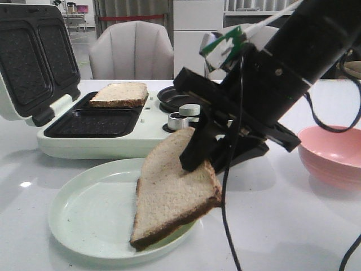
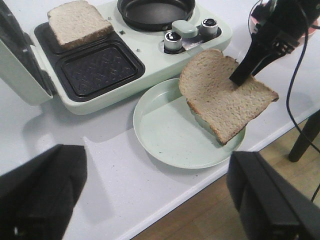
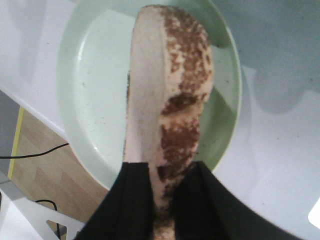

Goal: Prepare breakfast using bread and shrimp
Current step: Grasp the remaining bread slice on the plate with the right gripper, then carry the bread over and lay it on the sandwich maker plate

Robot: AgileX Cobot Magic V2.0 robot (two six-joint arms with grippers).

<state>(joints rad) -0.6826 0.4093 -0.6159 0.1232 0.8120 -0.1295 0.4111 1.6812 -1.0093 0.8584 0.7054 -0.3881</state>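
My right gripper point(image 1: 197, 152) is shut on one slice of bread point(image 1: 169, 192), pinching its upper edge. The slice hangs tilted over the right side of the pale green plate point(image 1: 84, 214), its low corner at the plate's near rim; whether it touches, I cannot tell. The right wrist view shows the slice point(image 3: 170, 90) edge-on between the black fingers point(image 3: 135, 200). The second slice point(image 1: 119, 94) lies in the far well of the open sandwich maker point(image 1: 101, 144). My left gripper point(image 2: 157, 200) is open and empty over the table's front edge. No shrimp shows.
The sandwich maker's near well point(image 2: 100, 70) holds nothing; its lid point(image 1: 34, 56) stands open at the left. A round pan point(image 2: 156, 12) and two knobs point(image 2: 173, 40) are on its right part. A pink bowl point(image 1: 333, 155) sits at the right.
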